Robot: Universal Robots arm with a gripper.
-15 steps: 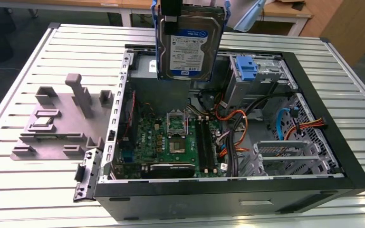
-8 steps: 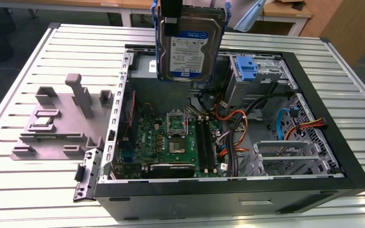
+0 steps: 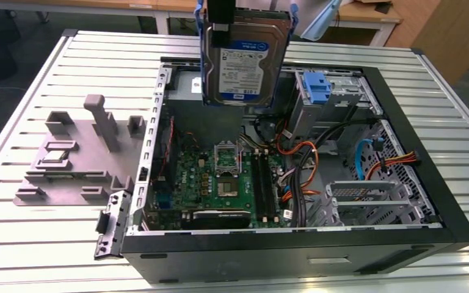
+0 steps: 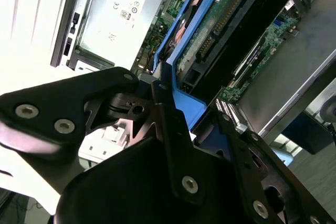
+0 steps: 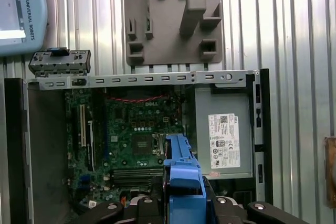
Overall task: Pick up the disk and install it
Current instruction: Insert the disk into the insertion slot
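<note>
- Looks matte black across the gripper (image 4: 191, 103): broad, angular link plates (image 4: 58, 103) in the second wrist view.
- Carries round silver screws (image 4: 64, 126) sunk into those plates.
- Shows rounded black knuckles (image 5: 262, 212), silver-screwed, in the first wrist view.

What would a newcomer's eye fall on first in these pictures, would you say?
The blue-framed disk hangs upright in the gripper above the open computer case, at the top of the exterior view. Beneath it lies the green motherboard; a grey fixture plate sits on the slatted table at the exterior view's left.
</note>
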